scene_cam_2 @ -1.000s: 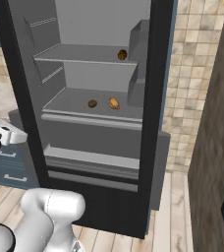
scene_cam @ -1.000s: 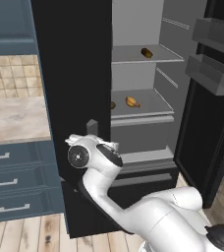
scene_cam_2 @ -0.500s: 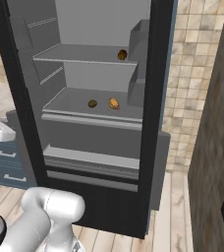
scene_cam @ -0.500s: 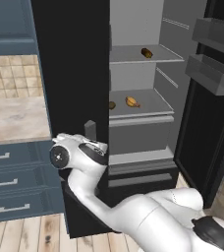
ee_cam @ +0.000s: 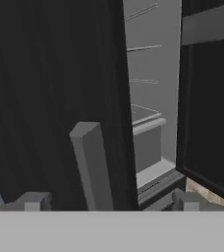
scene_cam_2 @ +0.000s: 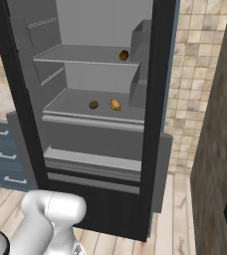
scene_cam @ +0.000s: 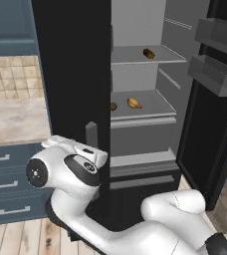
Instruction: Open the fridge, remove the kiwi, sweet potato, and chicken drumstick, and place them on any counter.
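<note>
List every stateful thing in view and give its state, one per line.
fridge: both doors open.
end effector: open, backed off from the grey handle.
kiwi: on middle shelf.
chicken drumstick: beside the kiwi.
sweet potato: on upper shelf.

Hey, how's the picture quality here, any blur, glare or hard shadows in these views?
Left base view: flat even light, no glare, the small golden drumstick soft-edged. Right base view: the light grey fridge interior evenly lit, faint shading under shelves. Hand view: coarse, blurry, the black door nearly featureless.
</note>
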